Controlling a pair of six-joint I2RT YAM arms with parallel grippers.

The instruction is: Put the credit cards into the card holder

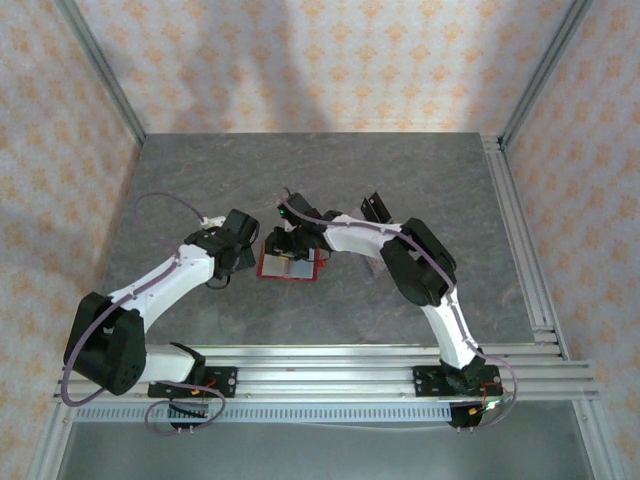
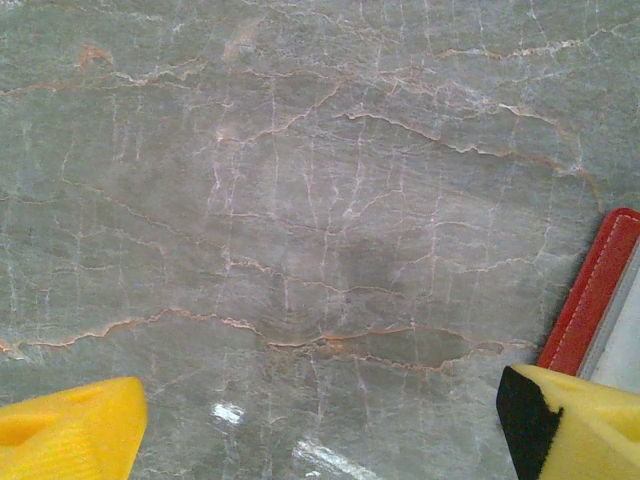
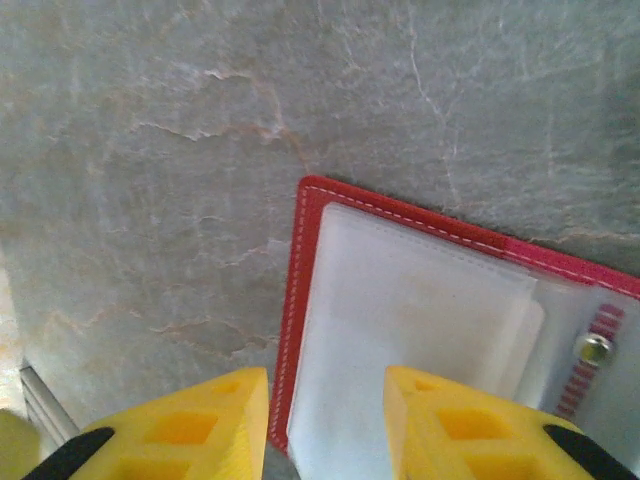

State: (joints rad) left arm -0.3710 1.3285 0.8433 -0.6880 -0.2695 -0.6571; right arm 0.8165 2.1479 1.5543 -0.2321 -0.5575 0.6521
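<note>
Card holder (image 1: 291, 266) lies open on the counter (image 1: 400, 180). Left claw (image 2: 320, 430) gapes wide beside it. Right claw (image 3: 325, 420), half-spread and empty, is over its edge.

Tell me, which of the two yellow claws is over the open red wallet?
The right gripper: its fingertips straddle the card holder's edge. The left gripper, spread wider, is over bare table with the holder beside it.
</note>
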